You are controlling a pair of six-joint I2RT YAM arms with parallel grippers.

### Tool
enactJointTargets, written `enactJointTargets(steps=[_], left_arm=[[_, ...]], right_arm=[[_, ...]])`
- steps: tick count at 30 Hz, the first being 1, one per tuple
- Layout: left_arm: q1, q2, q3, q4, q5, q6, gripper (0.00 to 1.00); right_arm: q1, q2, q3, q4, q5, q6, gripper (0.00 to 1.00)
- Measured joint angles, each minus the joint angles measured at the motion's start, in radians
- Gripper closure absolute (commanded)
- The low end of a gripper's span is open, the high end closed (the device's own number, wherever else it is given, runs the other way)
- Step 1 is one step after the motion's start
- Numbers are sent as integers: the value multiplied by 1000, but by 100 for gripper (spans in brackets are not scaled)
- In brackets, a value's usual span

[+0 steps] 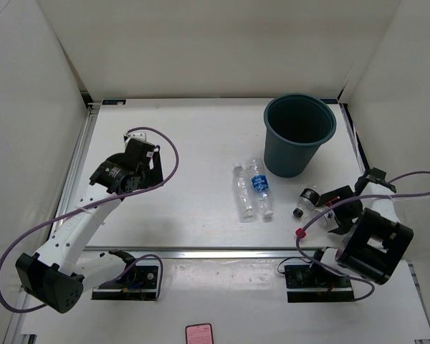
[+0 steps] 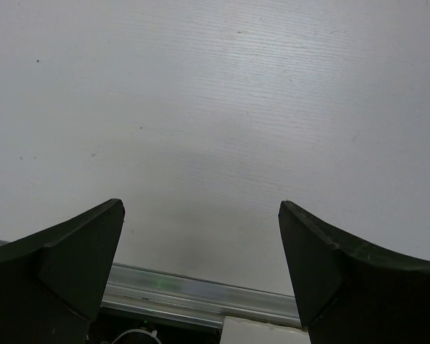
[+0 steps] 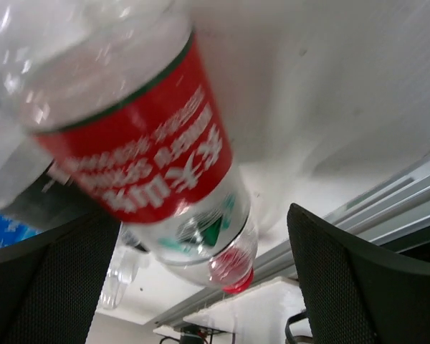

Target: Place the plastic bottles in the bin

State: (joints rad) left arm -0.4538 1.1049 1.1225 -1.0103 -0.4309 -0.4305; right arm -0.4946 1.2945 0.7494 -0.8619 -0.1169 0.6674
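Note:
The dark teal bin (image 1: 299,133) stands at the back right. An unlabelled bottle (image 1: 244,193) and a blue-labelled bottle (image 1: 259,186) lie side by side at mid-table. A short black-capped bottle (image 1: 306,201) lies right of them. The red-labelled bottle (image 3: 140,143) with red cap (image 1: 299,232) lies between the fingers of my right gripper (image 1: 331,209). In the right wrist view that gripper (image 3: 204,247) is open, with a gap between the bottle and the right finger (image 3: 358,279). My left gripper (image 1: 149,166) is open and empty over bare table (image 2: 201,215).
White walls close the table on the left, back and right. A metal rail (image 2: 193,290) runs along the table's near edge, well below my left gripper. Purple cables loop from both arms. A small pink object (image 1: 198,333) lies at the bottom.

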Motion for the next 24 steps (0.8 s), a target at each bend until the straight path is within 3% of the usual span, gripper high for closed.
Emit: enactJointTargets(steps=[4, 8, 9, 12, 14, 21, 24], left_arm=[[-1, 0, 0, -2, 0, 0, 0], [-1, 0, 0, -2, -6, -2, 0], [-1, 0, 0, -2, -7, -3, 0], [-1, 1, 0, -2, -7, -4, 0], [-1, 1, 0, -2, -8, -4, 0], [-1, 1, 0, -2, -8, -4, 0], [-1, 3, 0, 0, -8, -3, 0]], right_arm=[[-30, 56, -1, 29, 24, -9, 6], [-53, 103, -3, 43, 46, -19, 21], [-61, 108, -6, 48, 52, -21, 30], [-87, 112, -7, 48, 60, -21, 45], [-93, 102, 3, 27, 68, -17, 50], [-43, -50, 139, -137, 107, 5, 65], [-14, -170, 192, -211, 99, 17, 67]])
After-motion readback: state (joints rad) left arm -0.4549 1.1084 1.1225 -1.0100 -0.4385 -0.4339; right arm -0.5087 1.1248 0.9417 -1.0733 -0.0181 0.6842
